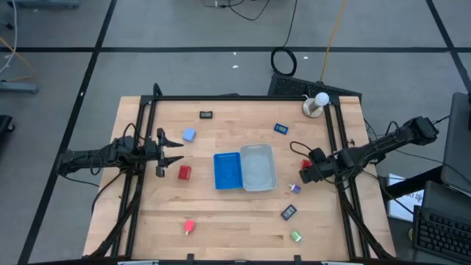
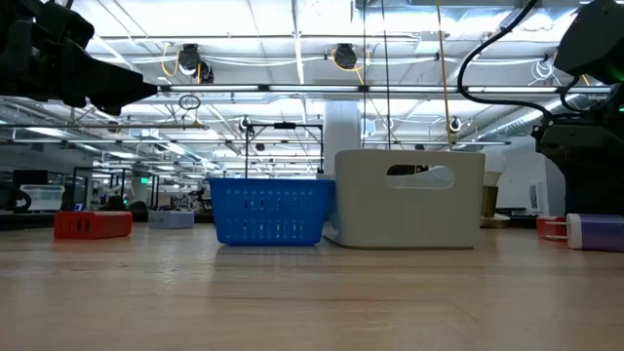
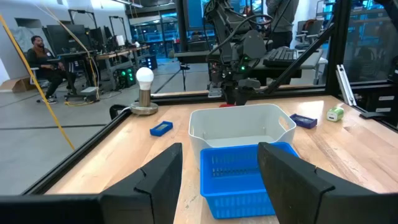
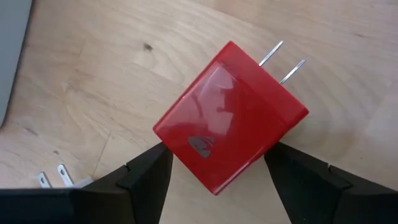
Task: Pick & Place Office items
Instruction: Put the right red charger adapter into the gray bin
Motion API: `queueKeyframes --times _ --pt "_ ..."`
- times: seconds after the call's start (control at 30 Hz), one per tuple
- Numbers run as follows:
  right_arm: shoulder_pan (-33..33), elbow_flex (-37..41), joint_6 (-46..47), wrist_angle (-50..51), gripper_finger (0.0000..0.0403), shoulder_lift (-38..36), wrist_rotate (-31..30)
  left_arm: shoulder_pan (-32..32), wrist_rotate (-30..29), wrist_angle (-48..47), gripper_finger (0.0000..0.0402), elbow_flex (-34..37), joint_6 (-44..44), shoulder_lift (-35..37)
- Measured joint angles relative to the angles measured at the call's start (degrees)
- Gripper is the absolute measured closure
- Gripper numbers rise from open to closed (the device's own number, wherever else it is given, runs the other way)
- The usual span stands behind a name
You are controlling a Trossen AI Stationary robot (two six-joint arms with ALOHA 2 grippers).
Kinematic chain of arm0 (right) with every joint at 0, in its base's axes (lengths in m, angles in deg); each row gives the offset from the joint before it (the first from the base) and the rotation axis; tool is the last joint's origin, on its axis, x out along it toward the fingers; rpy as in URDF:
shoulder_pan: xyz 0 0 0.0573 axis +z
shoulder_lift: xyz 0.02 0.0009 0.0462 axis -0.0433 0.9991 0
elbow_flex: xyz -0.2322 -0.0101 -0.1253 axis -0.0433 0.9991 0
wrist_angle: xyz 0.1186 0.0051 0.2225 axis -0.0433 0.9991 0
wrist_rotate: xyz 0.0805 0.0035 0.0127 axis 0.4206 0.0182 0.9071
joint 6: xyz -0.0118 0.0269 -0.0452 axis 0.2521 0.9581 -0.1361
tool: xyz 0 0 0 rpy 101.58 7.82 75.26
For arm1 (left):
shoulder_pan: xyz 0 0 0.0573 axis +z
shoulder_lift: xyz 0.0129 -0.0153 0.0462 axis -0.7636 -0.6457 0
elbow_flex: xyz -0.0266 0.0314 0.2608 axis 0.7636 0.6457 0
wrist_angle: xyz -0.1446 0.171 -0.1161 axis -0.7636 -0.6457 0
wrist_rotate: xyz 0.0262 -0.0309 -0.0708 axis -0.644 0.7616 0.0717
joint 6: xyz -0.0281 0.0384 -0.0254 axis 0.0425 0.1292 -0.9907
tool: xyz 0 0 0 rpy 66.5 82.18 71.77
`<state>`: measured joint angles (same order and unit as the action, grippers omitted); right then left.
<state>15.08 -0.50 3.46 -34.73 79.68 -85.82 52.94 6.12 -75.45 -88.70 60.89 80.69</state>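
Note:
The office items lie scattered on the wooden table (image 1: 221,213). A red plug block (image 4: 230,115) with two metal prongs lies flat on the wood at the right. My right gripper (image 4: 217,177) points down over it, open, one finger on each side of the block; I see no touch. In the high view this gripper (image 1: 305,173) is just right of the pale tray (image 1: 257,167). My left gripper (image 1: 173,151) waits open and level at the table's left, near a red block (image 1: 184,172) and a pale blue block (image 1: 189,135).
A blue ribbed tray (image 1: 227,170) and the pale tray stand side by side mid-table. Other small pieces: black (image 1: 206,115), dark blue (image 1: 281,129), dark blue (image 1: 288,213), green (image 1: 295,236), red (image 1: 189,227), a pale plug piece (image 1: 294,188). A bulb lamp (image 1: 316,103) stands at the far right.

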Motion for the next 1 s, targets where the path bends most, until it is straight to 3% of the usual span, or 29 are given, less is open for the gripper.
queueKeyframes --times 0.17,0.47,0.7,0.77,0.9,1.0 --pt "-1.12 0.24 -2.66 -0.67 0.0149 -2.79 -2.35 -0.01 0.00 0.00 0.0190 0.00 0.07 -0.02" --pt "-1.92 0.40 -7.54 -4.41 0.0149 -6.10 -17.30 -0.02 -0.02 0.00 0.0190 0.00 0.08 -0.01" --pt "-2.22 0.35 -27.82 -15.31 0.0149 -5.83 -29.60 -0.01 -0.02 0.00 0.0190 0.00 0.06 -0.02" --pt "-4.17 0.35 -32.33 -18.83 0.0149 -5.25 -27.94 -0.02 -0.02 0.00 0.0190 0.00 -0.03 -0.01" --pt "-12.08 0.28 -35.39 -22.33 0.0149 -2.30 -15.58 -0.01 -0.02 0.00 0.0190 0.00 0.04 0.00" --pt "-17.38 0.28 -37.91 -24.29 0.0149 0.72 -9.96 -0.01 -0.02 0.00 0.0190 0.00 0.06 0.00"
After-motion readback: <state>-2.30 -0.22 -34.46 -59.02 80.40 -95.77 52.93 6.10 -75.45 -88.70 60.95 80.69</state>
